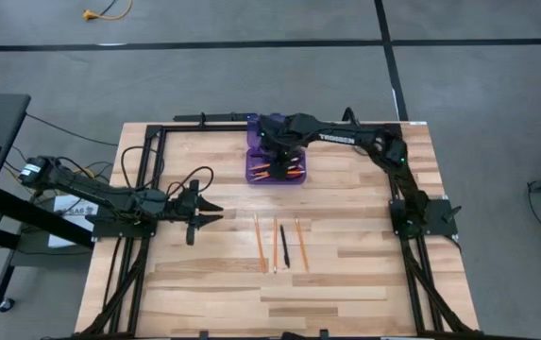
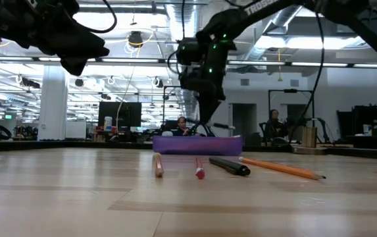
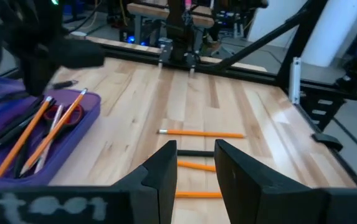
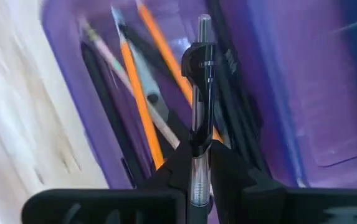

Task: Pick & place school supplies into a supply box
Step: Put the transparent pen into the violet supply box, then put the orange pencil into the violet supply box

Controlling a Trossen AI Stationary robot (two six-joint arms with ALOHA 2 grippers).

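High view: you have the supply box (image 1: 277,161) lying open near the table's (image 1: 364,274) far edge, about midway along it, with the right gripper (image 1: 282,151) directly over it; the left gripper (image 1: 206,210) waits near the left edge, fingers spread. Four supplies lie in a row toward the table's middle, long axes running near edge to far edge: three orange pencils (image 1: 260,241) and one dark pen (image 1: 284,245). Low view: you see the same row end-on, in front of the purple box (image 2: 197,144). Left wrist view: your left fingers (image 3: 164,171) stand narrowly apart, holding nothing; pencils and red-handled scissors (image 3: 58,115) lie lengthwise in the box. Right wrist view: your right gripper (image 4: 198,163) is clamped on a clear-barrelled pen (image 4: 200,93), its black clip end pointing away from the fingers, over the box's contents.
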